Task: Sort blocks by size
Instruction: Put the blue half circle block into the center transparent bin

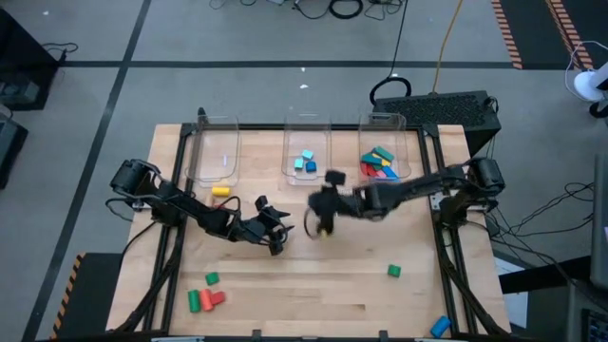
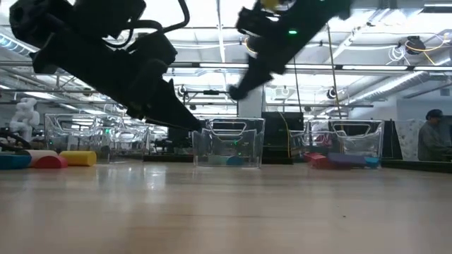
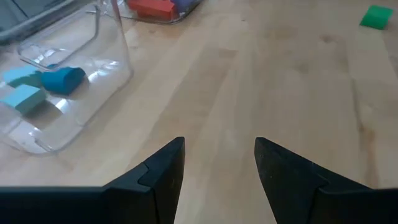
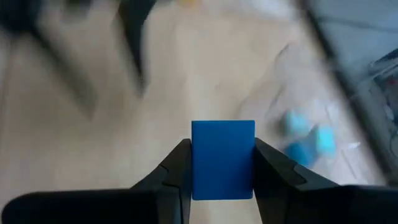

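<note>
Writing: we can't spot any readable brand, label or text anywhere on the rig, the bins or the blocks.
Loose blocks, left: a small green block [image 1: 212, 278] sits near the front-left of the wooden table [image 1: 313, 285], and just in front of it we see a green cylinder [image 1: 193, 300] lying right beside a red cylinder [image 1: 212, 298].
Left bin: the clear plastic left bin [image 1: 213, 152] looks bare from above; a yellow cylinder [image 1: 220, 191] lies on the table just in front of it.
Left gripper: the left gripper [image 3: 219, 163] hangs over bare wood in the middle of the table, fingers spread apart with nothing between them.
Middle bin: the clear plastic middle bin [image 1: 306, 157] has a few small cyan and blue cubes [image 1: 305, 161] inside.
Right gripper: the right gripper [image 4: 222, 163] is near the front of the middle bin, pinching a blue rectangular block [image 4: 222, 159] between both fingers, lifted off the table.
Right bin: the clear plastic right bin [image 1: 384, 152] holds a pile of red, green, blue and yellow long bars [image 1: 380, 164].
Loose blocks, right: a small green cube [image 1: 393, 271] sits alone on the right half of the table, and a blue block [image 1: 439, 326] lies by the front-right corner.
</note>
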Motion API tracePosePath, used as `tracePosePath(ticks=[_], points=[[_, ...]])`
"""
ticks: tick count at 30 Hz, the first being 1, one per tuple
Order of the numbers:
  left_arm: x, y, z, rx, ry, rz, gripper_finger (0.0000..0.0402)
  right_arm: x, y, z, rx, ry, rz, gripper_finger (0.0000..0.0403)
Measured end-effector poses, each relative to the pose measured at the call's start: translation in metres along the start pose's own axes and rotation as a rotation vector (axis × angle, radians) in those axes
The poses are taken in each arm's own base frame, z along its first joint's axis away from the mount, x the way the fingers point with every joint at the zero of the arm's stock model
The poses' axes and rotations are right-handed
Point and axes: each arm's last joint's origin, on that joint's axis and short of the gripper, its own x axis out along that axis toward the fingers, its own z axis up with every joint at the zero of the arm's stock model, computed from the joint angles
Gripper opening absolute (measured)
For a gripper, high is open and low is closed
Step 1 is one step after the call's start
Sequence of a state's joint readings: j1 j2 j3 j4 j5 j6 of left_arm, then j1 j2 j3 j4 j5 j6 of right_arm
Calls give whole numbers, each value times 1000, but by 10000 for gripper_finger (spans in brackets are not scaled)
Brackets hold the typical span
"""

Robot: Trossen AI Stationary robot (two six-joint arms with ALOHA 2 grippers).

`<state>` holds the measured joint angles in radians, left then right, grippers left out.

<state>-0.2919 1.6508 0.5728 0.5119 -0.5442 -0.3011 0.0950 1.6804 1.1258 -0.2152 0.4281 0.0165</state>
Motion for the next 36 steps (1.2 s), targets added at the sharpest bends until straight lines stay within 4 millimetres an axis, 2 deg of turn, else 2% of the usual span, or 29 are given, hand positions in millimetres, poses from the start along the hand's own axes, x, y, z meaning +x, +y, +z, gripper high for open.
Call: tracePosePath(ticks=[3,6,11,14,17,21,26,31,36], points=[[3,6,2,10,3,13,196,10,-28,14,68,-106,32,104],[6,10,2,4,15,3,196,19,-57,18,116,-163,54,104],[9,17,-1,22,60,26,196,32,-110,12,240,-178,-38,104],[11,22,0,15,67,45,196,39,-140,5,338,-178,-31,104],[13,26,1,8,68,57,196,54,-160,-3,400,-156,-26,104],[15,31,1,24,76,69,196,83,-176,-10,424,-48,6,104],[18,38,-1,25,101,98,196,117,-179,-17,419,154,40,104],[23,43,-3,16,116,97,196,131,-179,-15,407,222,55,134],[24,46,-3,8,121,103,196,136,-177,-17,413,229,57,143]])
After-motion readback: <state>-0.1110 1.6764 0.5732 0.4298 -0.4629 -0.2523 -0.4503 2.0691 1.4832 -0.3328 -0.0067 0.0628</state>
